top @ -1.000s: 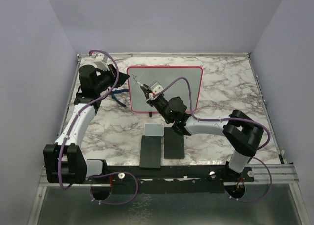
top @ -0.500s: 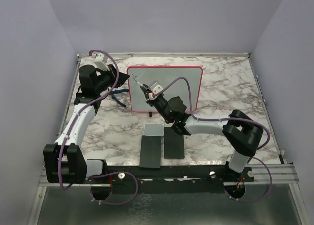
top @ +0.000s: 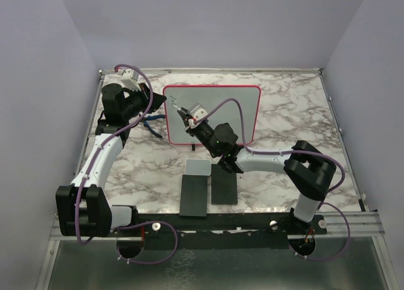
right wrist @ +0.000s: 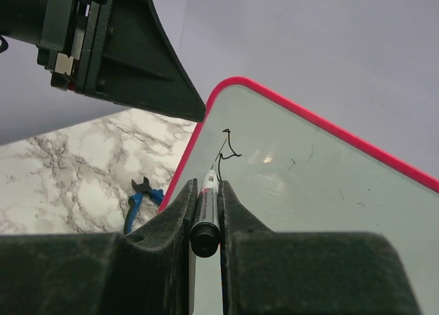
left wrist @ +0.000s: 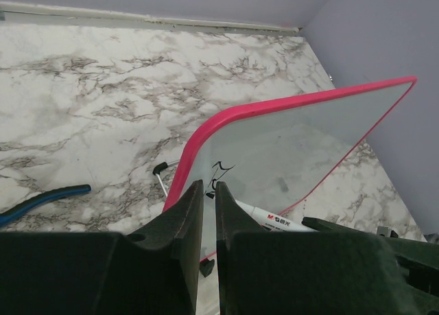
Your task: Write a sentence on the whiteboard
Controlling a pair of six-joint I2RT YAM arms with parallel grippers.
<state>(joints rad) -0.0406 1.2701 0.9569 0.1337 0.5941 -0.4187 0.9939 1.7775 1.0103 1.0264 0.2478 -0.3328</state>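
Toward the far side of the marble-patterned counter (top: pixel 290 119), the large white whiteboard with a red-pink rim (top: pixel 243 107) is standing propped on its feet, facing the arms. The left gripper (left wrist: pixel 209 186), jaws drawn narrow, is empty in front of the whiteboard's left rim. The right gripper (right wrist: pixel 207 186) is clamping a white-barrelled marker (right wrist: pixel 205 215) lengthwise between its jaws, presenting the tip near the upper left corner, where the sentence (right wrist: pixel 228 149) is only a first dark squiggle.
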